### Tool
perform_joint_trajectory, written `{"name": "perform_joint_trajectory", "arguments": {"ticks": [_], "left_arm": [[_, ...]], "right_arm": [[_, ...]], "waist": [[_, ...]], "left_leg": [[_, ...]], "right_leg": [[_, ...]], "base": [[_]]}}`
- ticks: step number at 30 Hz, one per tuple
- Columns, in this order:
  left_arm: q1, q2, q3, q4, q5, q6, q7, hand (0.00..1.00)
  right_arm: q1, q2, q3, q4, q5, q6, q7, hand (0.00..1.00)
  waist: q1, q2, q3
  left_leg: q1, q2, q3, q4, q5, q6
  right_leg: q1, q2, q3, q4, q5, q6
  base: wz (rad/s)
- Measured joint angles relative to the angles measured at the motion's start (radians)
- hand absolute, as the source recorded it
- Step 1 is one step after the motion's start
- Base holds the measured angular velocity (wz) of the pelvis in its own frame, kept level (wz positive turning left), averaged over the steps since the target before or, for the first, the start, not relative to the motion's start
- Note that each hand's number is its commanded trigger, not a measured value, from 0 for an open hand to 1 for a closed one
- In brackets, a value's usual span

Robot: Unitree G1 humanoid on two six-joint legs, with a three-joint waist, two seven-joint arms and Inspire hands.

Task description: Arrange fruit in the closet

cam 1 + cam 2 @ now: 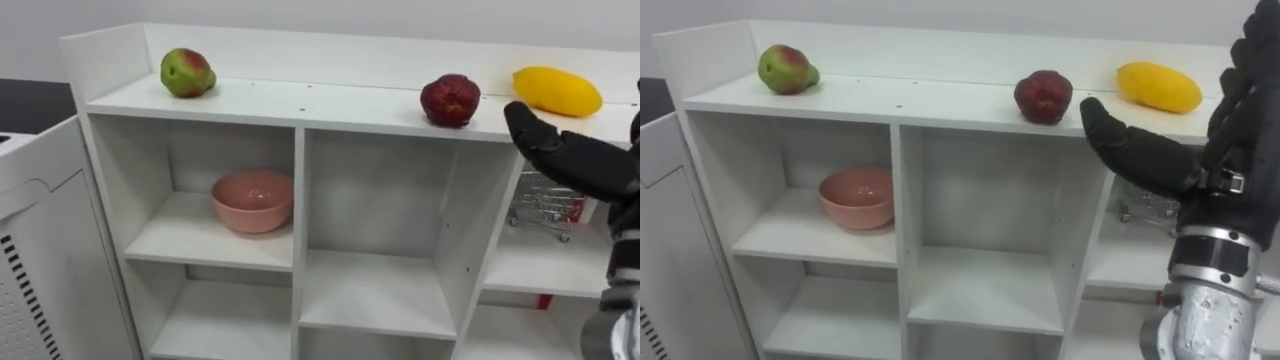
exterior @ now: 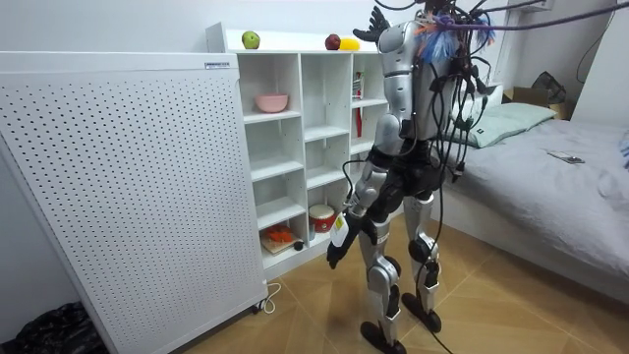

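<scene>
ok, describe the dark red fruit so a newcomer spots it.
On top of the white shelf unit sit three fruits. The dark red fruit is the middle one, close to the right hand. It is round and deep red; the green fruit lies far left, the long yellow fruit right.

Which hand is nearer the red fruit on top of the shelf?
Right. The right hand is raised just right of the red fruit; the left hand hangs far below it.

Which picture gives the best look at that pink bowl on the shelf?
The left eye view: the pink bowl sits close and unblocked in the shelf unit's upper left compartment. The right eye view shows the bowl almost as well. In the room view the bowl is small and distant.
</scene>
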Motion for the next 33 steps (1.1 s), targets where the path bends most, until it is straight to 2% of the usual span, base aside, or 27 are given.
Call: {"name": "perform_joint_trajectory", "arguments": {"ticks": [6,12,14,17,21,26,28,31,32,33], "left_arm": [[-0.009,0.007,-0.017,-0.002,0.002,0.0,-0.008,0.0],[-0.023,0.014,-0.015,-0.009,0.001,0.004,-0.027,0.0],[-0.027,0.024,-0.015,-0.028,0.003,0.003,-0.028,0.0],[-0.035,0.035,-0.014,-0.03,0.029,0.007,-0.027,0.0],[-0.04,0.042,-0.005,-0.051,0.047,0.024,-0.028,0.0],[-0.034,0.051,0.007,-0.053,0.047,0.048,-0.041,0.0],[-0.027,0.052,0.009,-0.061,0.045,0.065,-0.058,0.0],[-0.026,0.052,0.021,-0.076,0.045,0.072,-0.075,0.0],[-0.027,0.052,0.025,-0.081,0.045,0.072,-0.076,0.0],[-0.026,0.054,0.026,-0.092,0.046,0.072,-0.076,0.0]], "right_arm": [[-0.09,-0.067,0.001,0.108,0.049,0.0,-0.001,0.0],[-0.159,-0.082,0.002,0.206,0.09,0.003,0.021,0.0],[-0.168,-0.111,0.015,0.234,0.097,0.007,0.031,0.0],[-0.212,-0.126,0.04,0.302,0.121,0.023,0.069,0.0],[-0.233,-0.145,0.043,0.357,0.128,0.055,0.094,0.0],[-0.256,-0.161,0.047,0.436,0.193,0.084,0.153,0.0],[-0.268,-0.184,0.063,0.456,0.197,0.088,0.169,0.0],[-0.277,-0.21,0.074,0.477,0.197,0.098,0.199,0.0],[-0.277,-0.212,0.074,0.477,0.197,0.099,0.2,0.19],[-0.277,-0.216,0.074,0.481,0.197,0.099,0.206,0.55]], "waist": [[0.012,-0.008,0.0057],[0.02,-0.013,0.006],[0.026,-0.024,0.0081],[0.035,-0.039,0.0058],[0.055,-0.058,-0.0019],[0.06,-0.069,-0.0012],[0.062,-0.07,-0.001],[0.064,-0.073,-0.0008],[0.064,-0.075,-0.0001],[0.065,-0.077,0.0015]], "left_leg": [[-0.013,-0.002,-0.023,0.005,0.0,0.0],[-0.023,-0.003,-0.042,0.006,0.001,-0.001],[-0.023,-0.002,-0.044,0.002,0.003,-0.004],[-0.022,-0.001,-0.048,0.001,0.003,-0.005],[-0.022,-0.001,-0.052,0.0,0.003,-0.005],[-0.021,-0.002,-0.064,0.0,0.003,-0.005],[-0.022,-0.002,-0.064,0.001,0.003,-0.005],[-0.024,-0.002,-0.064,0.005,0.003,-0.005],[-0.026,-0.002,-0.064,0.006,0.003,-0.005],[-0.028,-0.002,-0.064,0.008,0.003,-0.005]], "right_leg": [[0.0,0.0,-0.015,-0.002,0.0,0.0],[-0.003,0.0,-0.027,-0.003,0.0,0.0],[-0.004,0.002,-0.028,-0.004,0.0,0.0],[-0.004,0.004,-0.028,-0.004,0.0,0.0],[-0.004,0.003,-0.032,-0.004,0.0,0.0],[-0.001,0.003,-0.035,-0.005,0.0,0.0],[0.0,0.003,-0.035,-0.005,0.0,0.0],[0.0,0.003,-0.035,-0.004,0.0,0.0],[0.0,0.003,-0.036,-0.004,0.0,0.0],[0.0,0.003,-0.037,-0.004,0.0,0.0]], "base": [[0.11],[0.1],[0.0],[0.0],[0.01],[0.04],[0.0],[0.0],[0.0],[0.0]]}}
